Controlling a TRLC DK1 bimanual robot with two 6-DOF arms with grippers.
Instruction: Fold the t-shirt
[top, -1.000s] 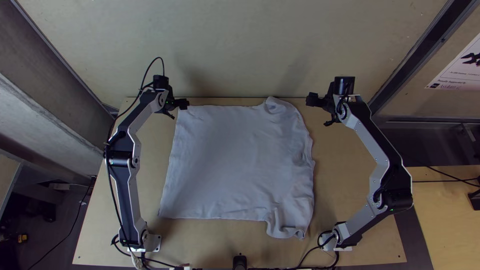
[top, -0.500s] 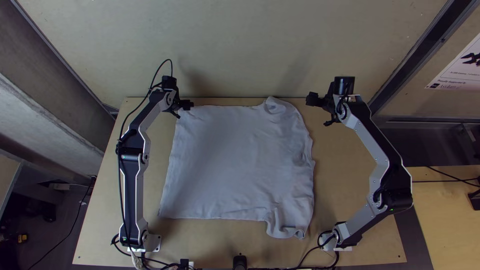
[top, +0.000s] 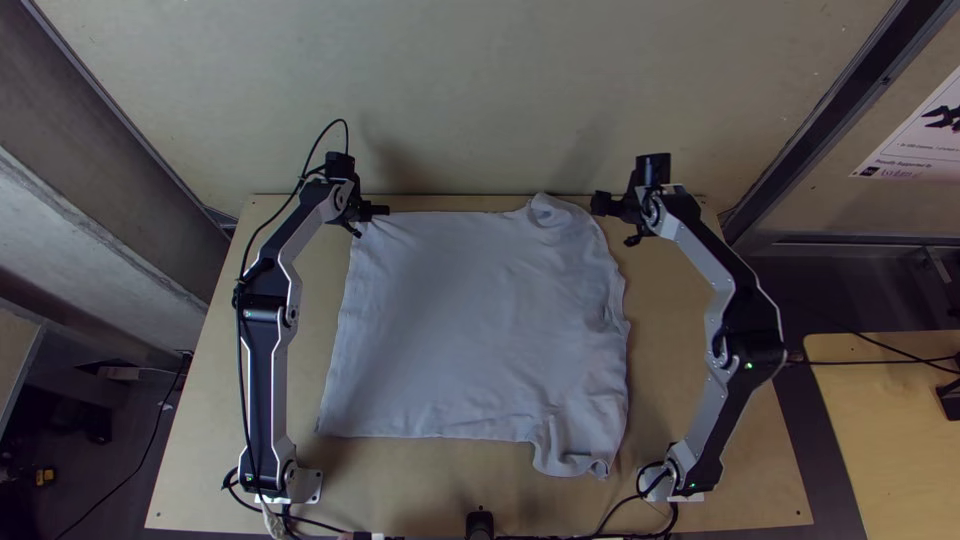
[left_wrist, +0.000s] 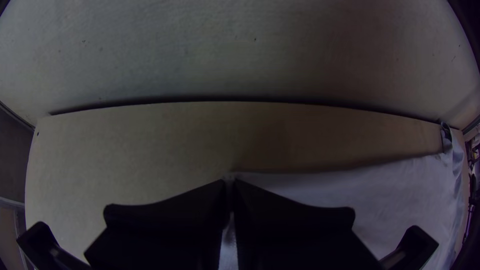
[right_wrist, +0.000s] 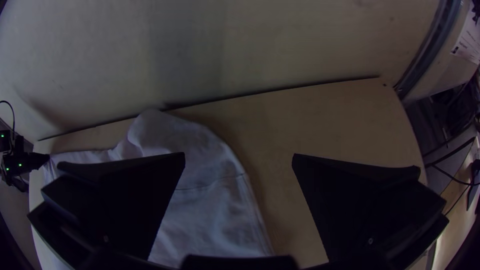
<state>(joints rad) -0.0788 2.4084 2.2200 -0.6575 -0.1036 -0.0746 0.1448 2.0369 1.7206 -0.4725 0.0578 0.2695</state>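
T-shirt (top: 470, 320) lies spread on the tabletop (top: 700, 400), left pincer (top: 386, 210) pinching a far corner, right pincer (top: 603, 204) gaping wide.

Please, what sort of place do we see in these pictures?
It looks like a robot test booth or lab workspace: two arms are mounted at a light wooden table, plain board-like panels stand around it, and loose cables run outside.
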